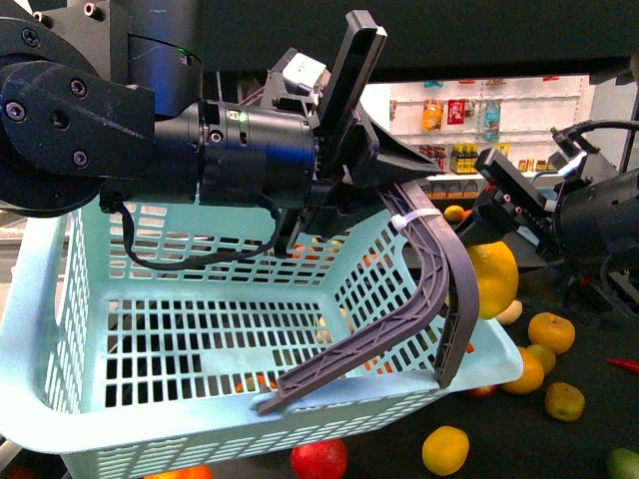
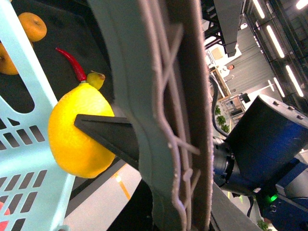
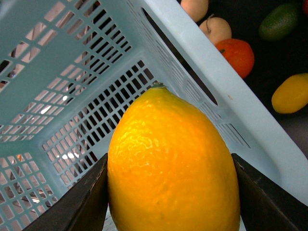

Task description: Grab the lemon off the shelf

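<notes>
The lemon (image 1: 494, 277) is bright yellow and hangs just outside the right rim of a pale mint basket (image 1: 40, 329). My right gripper (image 1: 496, 249) is shut on it. In the right wrist view the lemon (image 3: 173, 163) fills the gap between the two black fingers (image 3: 82, 202), right beside the basket wall (image 3: 211, 62). My left gripper (image 1: 384, 190) is shut on the grey basket handle (image 1: 439, 269) and holds the basket tilted. The left wrist view shows the handle (image 2: 168, 120) close up, with the lemon (image 2: 77, 134) behind it. The black shelf tray (image 1: 589, 439) lies below.
Loose fruit lies on the black tray: oranges (image 1: 551, 332), a yellow fruit (image 1: 445, 449), a red one (image 1: 319, 461) and a red chili (image 2: 72, 62). The right wrist view shows an orange (image 3: 236, 55) and a green fruit (image 3: 281, 20). White wall shelves of bottles (image 1: 479, 120) stand far back.
</notes>
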Action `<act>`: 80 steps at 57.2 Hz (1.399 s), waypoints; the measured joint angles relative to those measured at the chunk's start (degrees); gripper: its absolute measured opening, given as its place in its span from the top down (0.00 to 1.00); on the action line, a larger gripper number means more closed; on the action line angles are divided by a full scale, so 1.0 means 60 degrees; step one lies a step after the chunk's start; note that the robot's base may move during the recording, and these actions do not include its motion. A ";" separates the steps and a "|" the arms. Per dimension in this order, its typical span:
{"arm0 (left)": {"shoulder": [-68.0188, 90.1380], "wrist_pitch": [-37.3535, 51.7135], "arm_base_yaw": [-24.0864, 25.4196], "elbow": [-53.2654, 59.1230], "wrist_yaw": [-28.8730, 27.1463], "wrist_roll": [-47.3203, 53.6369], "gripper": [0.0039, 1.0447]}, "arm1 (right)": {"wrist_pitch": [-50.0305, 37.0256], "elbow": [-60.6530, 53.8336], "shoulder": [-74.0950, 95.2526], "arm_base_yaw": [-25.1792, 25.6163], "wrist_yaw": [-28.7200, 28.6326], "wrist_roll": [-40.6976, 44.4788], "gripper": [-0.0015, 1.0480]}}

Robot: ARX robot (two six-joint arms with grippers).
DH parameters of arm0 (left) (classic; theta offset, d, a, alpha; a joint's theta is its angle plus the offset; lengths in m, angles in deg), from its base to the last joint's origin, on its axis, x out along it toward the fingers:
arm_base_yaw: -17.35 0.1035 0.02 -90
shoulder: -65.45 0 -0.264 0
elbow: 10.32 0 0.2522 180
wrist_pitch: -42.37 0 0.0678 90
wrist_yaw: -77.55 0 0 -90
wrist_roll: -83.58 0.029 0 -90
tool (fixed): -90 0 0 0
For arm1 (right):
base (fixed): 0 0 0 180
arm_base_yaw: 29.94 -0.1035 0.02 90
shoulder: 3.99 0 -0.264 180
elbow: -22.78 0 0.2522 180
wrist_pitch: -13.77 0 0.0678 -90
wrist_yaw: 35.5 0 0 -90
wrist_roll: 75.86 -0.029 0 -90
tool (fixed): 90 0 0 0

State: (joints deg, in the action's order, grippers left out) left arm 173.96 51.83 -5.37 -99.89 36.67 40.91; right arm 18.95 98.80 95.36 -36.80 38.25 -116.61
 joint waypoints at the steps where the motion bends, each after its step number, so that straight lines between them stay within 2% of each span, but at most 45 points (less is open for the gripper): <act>1: 0.0000 0.0000 0.0000 0.0000 0.0000 0.0000 0.91 | -0.0011 0.0000 0.0058 -0.0022 0.0026 0.0000 0.38; 15: 0.0000 0.0000 0.0000 0.0000 0.0000 0.0000 0.91 | -0.0219 -0.0022 0.0412 -0.0346 0.0106 0.0011 0.37; 24: 0.0000 0.0000 0.0000 0.0000 0.0004 -0.0004 0.91 | -0.0346 -0.0022 0.0423 -0.0419 0.0109 0.0018 0.09; 28: 0.0000 0.0000 0.0000 0.0000 0.0022 -0.0011 0.91 | -0.0382 -0.0022 0.0423 -0.0393 0.0106 0.0029 0.01; 40: 0.0044 -0.0011 0.0000 0.0000 -0.0029 -0.0033 0.91 | -0.0557 -0.0022 0.0204 0.0189 0.0015 0.0157 0.02; 52: 0.0044 -0.0011 0.0000 0.0000 -0.0018 -0.0033 0.91 | -0.0943 -0.0113 -0.0397 0.1545 -0.0262 0.0743 0.02; 65: 0.0047 -0.0018 0.0000 0.0000 0.0036 -0.0106 0.91 | -0.2102 -0.0867 0.0095 0.3147 -0.0645 0.2193 0.02; 80: 0.0051 -0.0018 -0.0007 0.0000 -0.0007 -0.0066 0.91 | -0.4069 -0.1800 0.2477 0.4091 -0.0973 0.4288 0.02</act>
State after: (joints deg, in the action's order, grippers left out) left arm 174.27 51.72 -5.41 -99.89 36.63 40.51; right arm -5.47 88.00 110.22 -12.25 32.41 -90.88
